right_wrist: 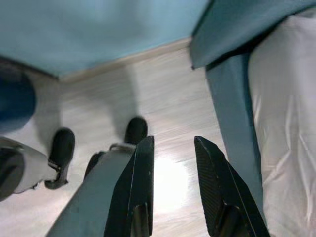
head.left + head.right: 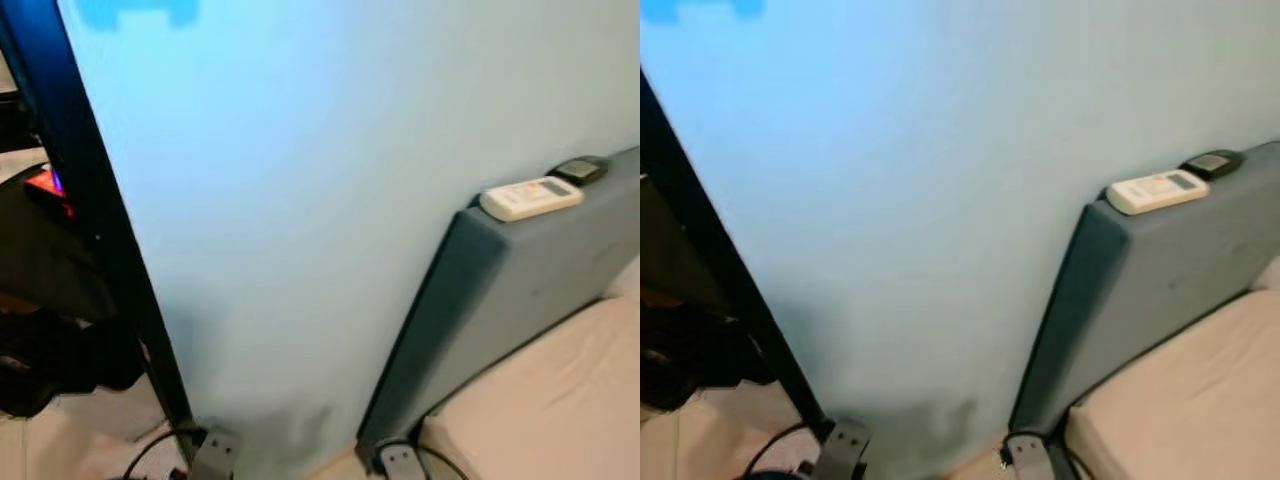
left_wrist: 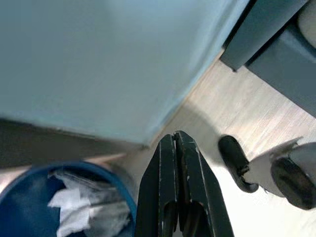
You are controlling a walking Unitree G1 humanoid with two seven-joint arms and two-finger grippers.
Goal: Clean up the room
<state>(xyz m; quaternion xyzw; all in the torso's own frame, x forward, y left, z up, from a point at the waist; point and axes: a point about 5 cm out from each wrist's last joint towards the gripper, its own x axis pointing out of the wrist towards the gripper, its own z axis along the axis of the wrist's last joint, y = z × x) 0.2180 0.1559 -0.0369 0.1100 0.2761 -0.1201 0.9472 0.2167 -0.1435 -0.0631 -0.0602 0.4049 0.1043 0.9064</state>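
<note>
Left wrist view: my left gripper (image 3: 178,143) is closed and empty, hanging to the right of the blue bin (image 3: 29,185) holding crumpled paper (image 3: 74,205). My right gripper (image 1: 173,148) is open, empty. White remote (image 2: 531,197) lies on the headboard (image 2: 520,270), long axis along its top, nearer my right arm.

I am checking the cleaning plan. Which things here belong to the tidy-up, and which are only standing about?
Belong to the job:
blue bin with white paper inside
left gripper, shut
right gripper, open

Just standing about:
white remote on the headboard
dark device beside it
mattress
wall
</note>
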